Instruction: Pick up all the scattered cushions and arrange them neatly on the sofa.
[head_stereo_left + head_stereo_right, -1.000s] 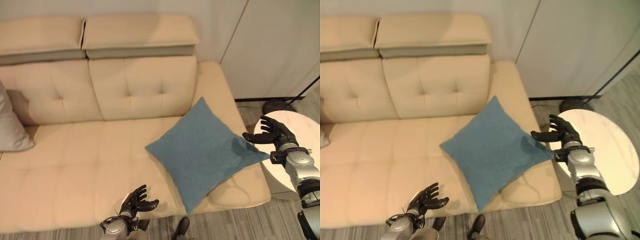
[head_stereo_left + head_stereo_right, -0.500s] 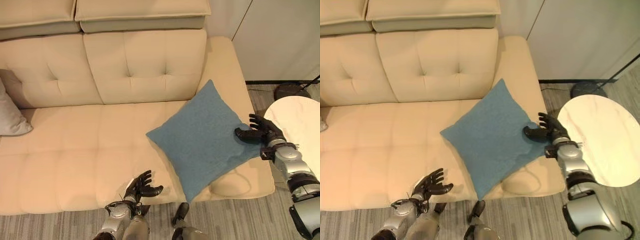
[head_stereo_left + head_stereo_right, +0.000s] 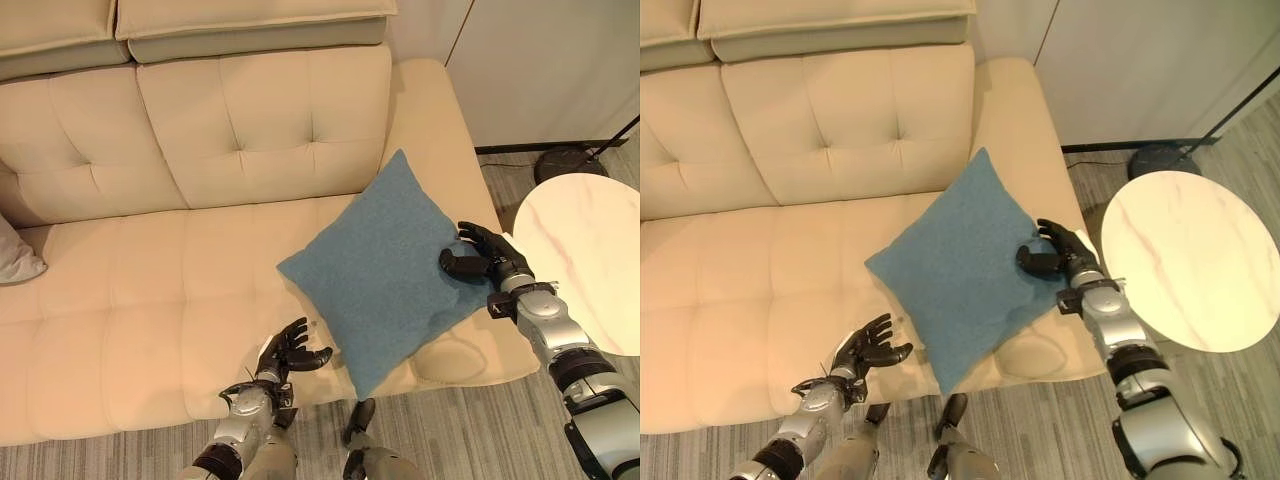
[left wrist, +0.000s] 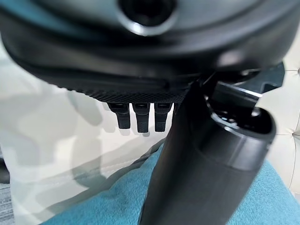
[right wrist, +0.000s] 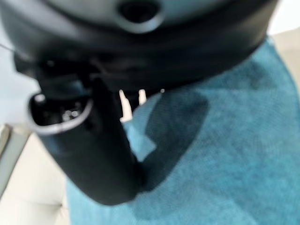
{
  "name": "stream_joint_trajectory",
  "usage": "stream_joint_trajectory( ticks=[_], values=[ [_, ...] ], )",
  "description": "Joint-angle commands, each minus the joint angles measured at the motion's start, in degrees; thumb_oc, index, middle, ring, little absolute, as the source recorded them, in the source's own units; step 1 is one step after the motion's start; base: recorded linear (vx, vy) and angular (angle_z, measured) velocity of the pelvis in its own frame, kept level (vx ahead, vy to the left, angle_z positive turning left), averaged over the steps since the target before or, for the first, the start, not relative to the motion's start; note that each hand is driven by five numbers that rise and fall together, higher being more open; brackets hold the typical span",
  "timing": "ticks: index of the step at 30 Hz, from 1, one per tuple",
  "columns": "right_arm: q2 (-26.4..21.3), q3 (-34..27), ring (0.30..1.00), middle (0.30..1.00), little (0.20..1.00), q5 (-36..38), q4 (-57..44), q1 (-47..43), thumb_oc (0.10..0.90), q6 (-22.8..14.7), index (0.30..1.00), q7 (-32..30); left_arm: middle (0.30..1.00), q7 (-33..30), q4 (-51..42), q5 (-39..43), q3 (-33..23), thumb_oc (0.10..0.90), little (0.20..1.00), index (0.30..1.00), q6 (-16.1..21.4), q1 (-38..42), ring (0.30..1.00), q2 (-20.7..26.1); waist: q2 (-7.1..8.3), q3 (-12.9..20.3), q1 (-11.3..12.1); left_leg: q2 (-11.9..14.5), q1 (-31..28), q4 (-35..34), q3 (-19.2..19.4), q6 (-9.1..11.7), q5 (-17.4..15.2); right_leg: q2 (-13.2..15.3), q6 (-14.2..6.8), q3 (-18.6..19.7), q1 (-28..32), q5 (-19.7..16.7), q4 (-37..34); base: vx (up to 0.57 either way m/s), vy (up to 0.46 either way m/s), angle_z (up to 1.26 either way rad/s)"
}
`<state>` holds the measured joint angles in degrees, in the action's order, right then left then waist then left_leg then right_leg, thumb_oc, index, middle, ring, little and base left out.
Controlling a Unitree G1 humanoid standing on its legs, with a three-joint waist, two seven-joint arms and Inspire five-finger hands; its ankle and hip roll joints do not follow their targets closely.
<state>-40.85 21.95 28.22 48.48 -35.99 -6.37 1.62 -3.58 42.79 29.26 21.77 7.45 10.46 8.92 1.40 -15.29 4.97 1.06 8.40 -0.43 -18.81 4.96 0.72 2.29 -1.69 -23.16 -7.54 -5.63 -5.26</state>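
Note:
A blue square cushion (image 3: 385, 265) lies tilted on the right end of the beige sofa (image 3: 150, 290), propped against the armrest, with its lower corner hanging over the seat's front edge. My right hand (image 3: 482, 262) is at the cushion's right corner. Its thumb rests on the blue fabric (image 5: 234, 154) and its fingers are spread and relaxed along the edge. Down at the seat's front edge, left of the cushion's lower corner, my left hand (image 3: 290, 355) stays open and holds nothing. A grey cushion (image 3: 15, 260) sits at the sofa's far left.
A round white marble side table (image 3: 585, 260) stands just right of the armrest, close behind my right arm. The dark round base of a lamp (image 3: 565, 160) rests on the floor behind it. White panels line the wall to the right.
My right hand has moved left from beside the table onto the blue cushion's right corner. The camera has shifted closer to the sofa. The left hand has moved a little nearer the cushion, still open.

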Motion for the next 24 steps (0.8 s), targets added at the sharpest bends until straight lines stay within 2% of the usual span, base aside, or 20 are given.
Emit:
stream_joint_trajectory(
  ticks=[1, 11, 19, 24],
  values=[
    [2.49, 0.90, 0.900, 0.900, 0.900, 1.53, -6.38, -0.26, 0.800, -3.68, 0.900, 0.43, 0.900, -1.28, 0.61, 2.59, -0.42, 0.800, 0.900, 0.900, 3.42, 0.66, 0.900, -1.57, 2.39, 2.78, 0.35, -2.69, 2.44, -2.08, 4.14, -0.32, 1.76, -0.22, -0.76, 8.31, 1.53, 8.23, 1.72, 0.00, 0.000, 0.00],
    [3.71, -0.63, 0.900, 0.900, 0.900, 1.38, -7.61, 2.54, 0.800, -4.10, 0.900, -0.92, 0.900, -3.14, 8.83, 6.41, -4.82, 0.800, 0.900, 0.900, 2.85, -0.69, 0.900, -3.26, 2.95, 2.45, 0.21, -2.50, 2.54, -2.73, 4.31, -0.43, 2.10, -0.40, -0.77, 8.90, 0.84, 7.89, 1.61, 0.00, 0.000, 0.00],
    [5.40, -0.22, 0.900, 0.900, 0.900, 2.05, -8.87, 2.79, 0.800, -4.08, 0.900, -1.42, 0.900, -1.62, 9.46, 6.64, -1.97, 0.800, 0.900, 0.900, 2.26, 1.73, 0.900, -3.58, 4.16, 1.64, -0.54, -2.25, 3.86, -2.72, 4.50, -0.54, 2.38, -0.77, -0.80, 10.08, -0.90, 7.33, 1.72, -0.02, -0.002, 0.00],
    [8.49, 0.55, 0.900, 0.900, 0.900, 2.39, -10.33, 3.12, 0.800, -4.30, 0.900, -2.11, 0.900, -2.28, 8.15, 6.65, -0.25, 0.800, 0.900, 0.900, 2.33, 4.84, 0.900, -4.16, 5.01, 1.17, -1.17, -2.13, 4.57, -2.92, 5.02, -0.72, 2.49, -0.89, -1.05, 11.14, -1.84, 6.73, 1.56, -0.02, 0.000, -0.02]
  ],
)
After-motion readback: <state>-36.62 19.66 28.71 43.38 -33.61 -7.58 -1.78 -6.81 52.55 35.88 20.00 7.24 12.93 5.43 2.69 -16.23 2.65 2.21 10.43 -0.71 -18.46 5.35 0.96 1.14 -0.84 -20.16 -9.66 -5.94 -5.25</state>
